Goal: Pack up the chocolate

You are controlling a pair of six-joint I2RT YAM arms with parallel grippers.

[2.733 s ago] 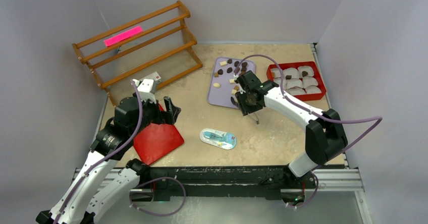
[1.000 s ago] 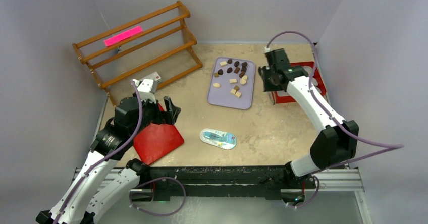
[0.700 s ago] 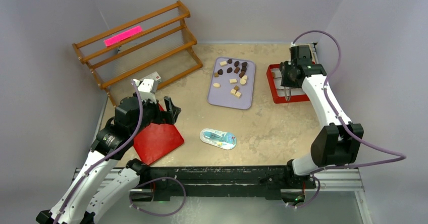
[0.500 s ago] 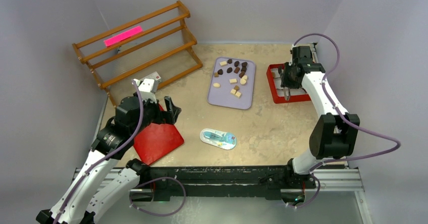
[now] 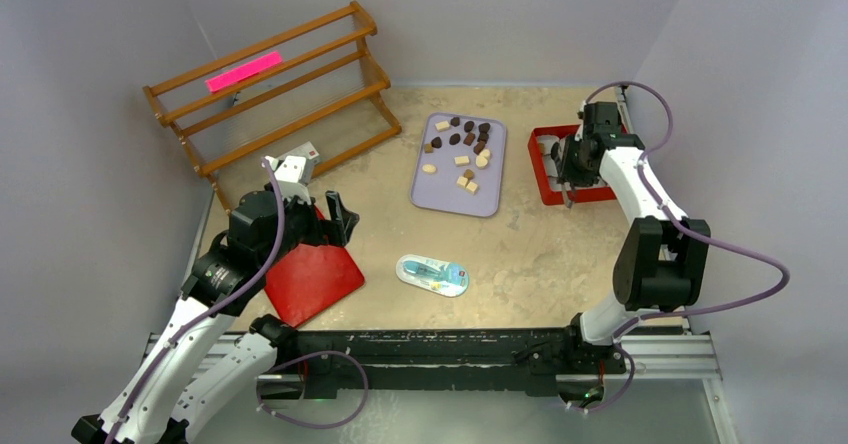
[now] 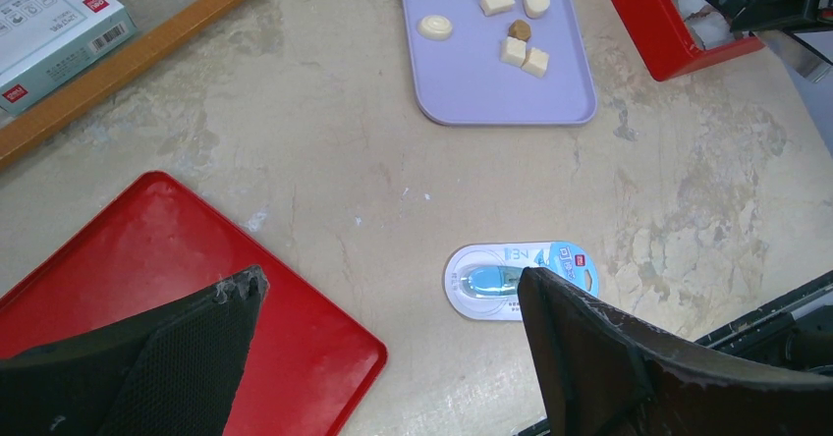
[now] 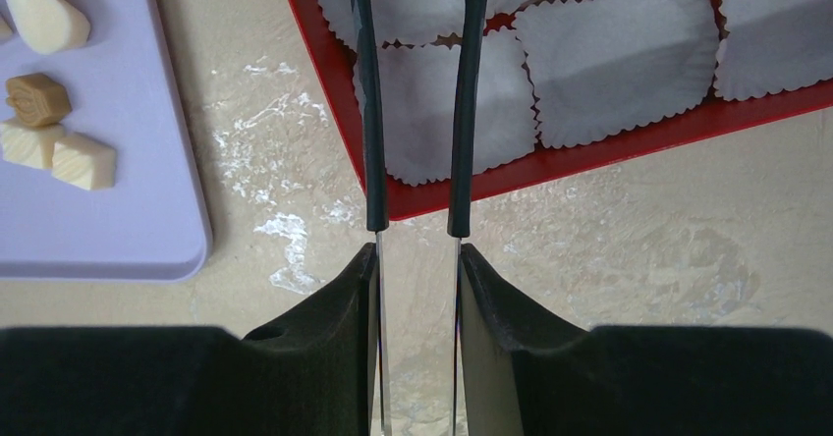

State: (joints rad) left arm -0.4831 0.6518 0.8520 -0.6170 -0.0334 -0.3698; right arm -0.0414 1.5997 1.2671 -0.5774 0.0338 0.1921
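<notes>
Top external view shows small blocky and rounded chocolate pieces, dark brown and pale cream, scattered on a flat lilac plastic tray on the tabletop. Only the right wrist view shows clearly the white pleated paper cups filling the red rectangular box. The right end effector hangs over them with its thin prongs slightly apart and the tips out of frame, so I cannot tell if it pinches something. The left end effector is spread wide and holds nothing.

grey walls enclose a mottled beige table.
</notes>
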